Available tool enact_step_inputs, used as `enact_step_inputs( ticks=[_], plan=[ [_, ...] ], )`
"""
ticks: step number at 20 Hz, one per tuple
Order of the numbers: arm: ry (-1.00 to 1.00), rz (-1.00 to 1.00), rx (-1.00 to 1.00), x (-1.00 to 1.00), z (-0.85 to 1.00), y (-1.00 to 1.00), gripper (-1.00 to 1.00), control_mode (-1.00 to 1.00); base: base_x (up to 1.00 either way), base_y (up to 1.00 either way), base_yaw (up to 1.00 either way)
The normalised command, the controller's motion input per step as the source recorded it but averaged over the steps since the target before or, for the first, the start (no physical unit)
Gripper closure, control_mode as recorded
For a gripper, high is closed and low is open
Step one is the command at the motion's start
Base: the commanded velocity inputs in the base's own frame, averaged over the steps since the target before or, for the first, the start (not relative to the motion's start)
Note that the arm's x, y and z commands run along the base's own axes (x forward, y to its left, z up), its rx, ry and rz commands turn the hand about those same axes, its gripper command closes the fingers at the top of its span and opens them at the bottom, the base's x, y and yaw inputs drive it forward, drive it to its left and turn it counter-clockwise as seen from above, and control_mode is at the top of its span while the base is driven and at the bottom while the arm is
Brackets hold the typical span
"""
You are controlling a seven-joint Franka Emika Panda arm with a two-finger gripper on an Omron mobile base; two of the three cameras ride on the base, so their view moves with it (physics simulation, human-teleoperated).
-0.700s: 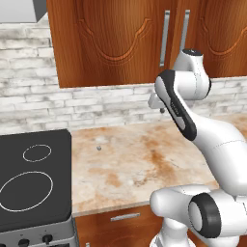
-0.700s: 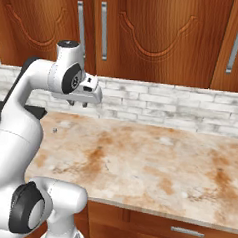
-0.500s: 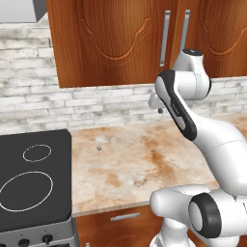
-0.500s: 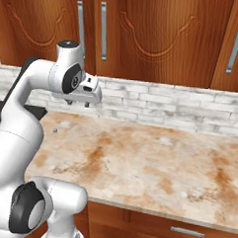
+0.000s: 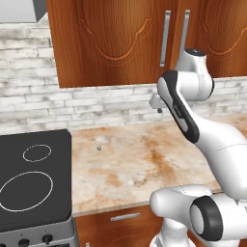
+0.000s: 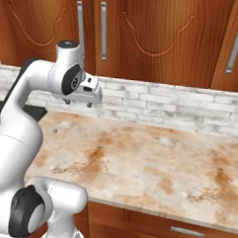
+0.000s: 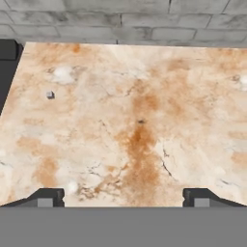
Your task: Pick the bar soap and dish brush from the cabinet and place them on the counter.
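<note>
The reddish-brown cabinet (image 5: 120, 38) (image 6: 145, 33) hangs over the counter with its arched-panel doors closed, so the bar soap and dish brush are hidden. Silver bar handles (image 5: 166, 38) (image 6: 103, 24) run down the door edges. My gripper (image 5: 157, 107) (image 6: 78, 103) (image 7: 124, 197) hovers above the beige blotched counter (image 5: 140, 154) (image 6: 153, 157) (image 7: 135, 120), below the doors and close to the brick wall. It points down and is open, with nothing between its widely spread fingertips (image 7: 46, 196).
A black stovetop (image 5: 29, 183) (image 7: 7, 50) with white rings borders the counter on the left. A tiny grey speck (image 5: 98, 148) (image 6: 54, 130) (image 7: 49, 95) lies on the counter near it. A white-grey brick backsplash (image 6: 166, 101) runs behind. Drawers (image 6: 184, 232) sit below.
</note>
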Motion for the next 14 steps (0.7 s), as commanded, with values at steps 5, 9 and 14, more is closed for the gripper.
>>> enact_step_inputs(
  ticks=[5, 9, 14],
  plan=[
    [-0.04, -0.01, 0.0, -0.1, 0.08, -0.03, -1.0, -1.0, 0.0, 0.0, 0.0],
    [-0.06, -0.03, 0.0, -0.13, 0.13, -0.01, -1.0, -1.0, 0.0, 0.0, 0.0],
    [-0.03, -0.03, 0.0, -0.11, 0.15, -0.16, -1.0, -1.0, 0.0, 0.0, 0.0]
  ],
)
